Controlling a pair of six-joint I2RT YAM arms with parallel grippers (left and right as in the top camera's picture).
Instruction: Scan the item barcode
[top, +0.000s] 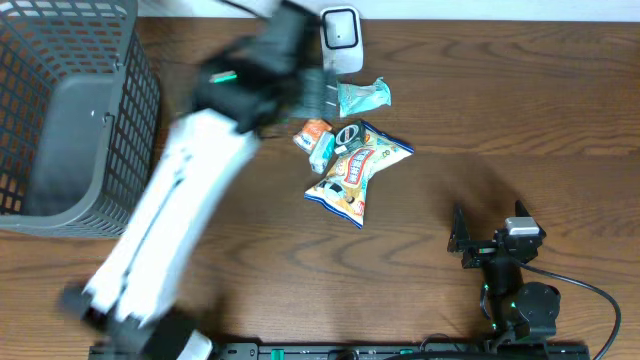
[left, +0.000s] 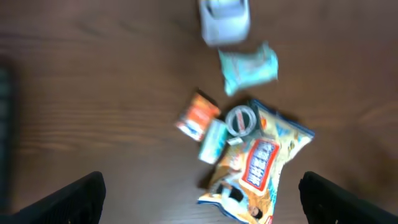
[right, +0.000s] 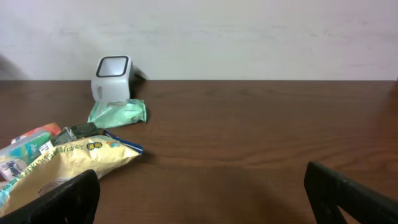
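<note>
Overhead | left arm (top: 200, 190) extended toward snack bag (top: 358, 172) | left fingers (left: 71, 199) spread | right fingers (right: 348, 193) spread, empty

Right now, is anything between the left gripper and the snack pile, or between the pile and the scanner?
Nothing visible separates the open left gripper from the chip bag in the pile. On the way to the scanner, the teal packet lies right in front of it, between it and the bag.

Scanner (top: 340, 35) behind packets (top: 358, 172); basket (top: 30, 60) far left.
</note>
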